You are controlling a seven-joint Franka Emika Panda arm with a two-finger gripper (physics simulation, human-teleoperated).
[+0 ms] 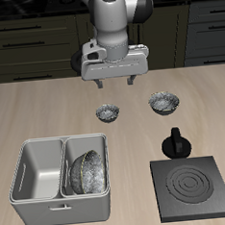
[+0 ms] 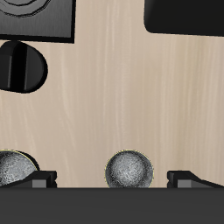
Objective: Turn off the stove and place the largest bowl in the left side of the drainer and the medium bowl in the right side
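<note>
1. The light wooden table (image 1: pixel 46 106) carried everything, with dark cabinets behind it.
2. The light grey metal two-compartment drainer (image 1: pixel 33 174) sat near the table's front edge, well apart from the gripper. In the wrist view only a dark corner of it showed.
3. The flat black square stove (image 1: pixel 221 200) with its concentric ring coil lay beside the drainer, also near the front edge. The pictures did not show whether it was on or off.
4. The white Franka arm (image 1: pixel 118 13) hung over the back half of the table.
5. The largest bowl (image 1: pixel 88 170), grey, speckled and metallic, leaned on edge inside the drainer compartment nearer the stove. The other compartment held nothing.
6. The medium bowl (image 1: pixel 164 102), of the same speckled metal, stood upright on the table, farther back than the knob. The wrist view cut it off at the frame's edge (image 2: pixel 16 168).
7. The smallest speckled bowl (image 1: pixel 108 112) stood upright beside the medium one but apart from it.
8. The two-finger gripper (image 1: pixel 115 84) hovered above the table just behind the smallest bowl, its fingers (image 1: pixel 100 87) spread apart with nothing between them.
9. The small black knob (image 1: pixel 175 143) stood just behind the stove, right up against it.
</note>
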